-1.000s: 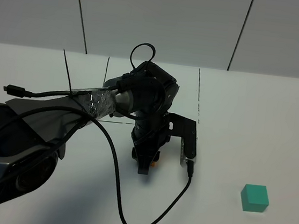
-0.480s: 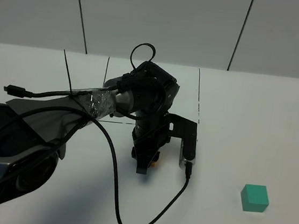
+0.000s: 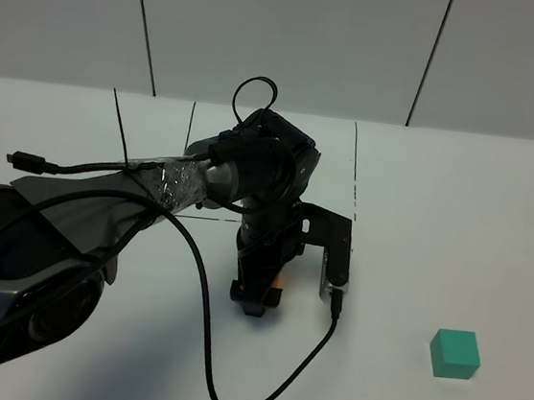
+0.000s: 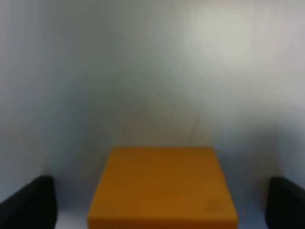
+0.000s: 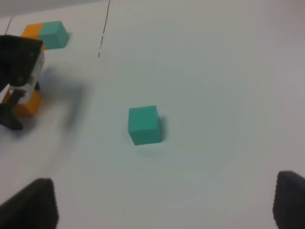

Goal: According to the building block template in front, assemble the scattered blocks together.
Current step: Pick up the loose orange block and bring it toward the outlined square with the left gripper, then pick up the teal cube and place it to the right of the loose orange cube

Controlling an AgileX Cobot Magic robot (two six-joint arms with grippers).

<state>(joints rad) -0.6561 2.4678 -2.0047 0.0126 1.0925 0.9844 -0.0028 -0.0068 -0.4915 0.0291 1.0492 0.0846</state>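
The loose orange cube [image 4: 162,186] sits on the white table between the fingertips [image 4: 28,202] of my left gripper [image 4: 157,202]. The jaws are open, with gaps on both sides of the cube. In the exterior view the left gripper [image 3: 257,300] stands over it and only a sliver of orange [image 3: 282,279] shows. The loose teal-green cube [image 3: 454,353] lies alone at the right, and it also shows in the right wrist view [image 5: 144,125]. The template [image 5: 45,33], orange joined to teal, lies farther back. My right gripper [image 5: 159,205] is open, empty and well short of the teal cube.
A black cable [image 3: 206,357] loops over the table in front of the left arm. The wrist camera bracket [image 3: 336,256] juts out beside the left gripper. Thin marked lines [image 3: 355,171] cross the white table. The left arm hides the template in the exterior view.
My left gripper has opened its jaws around the orange cube. The teal cube has not moved.
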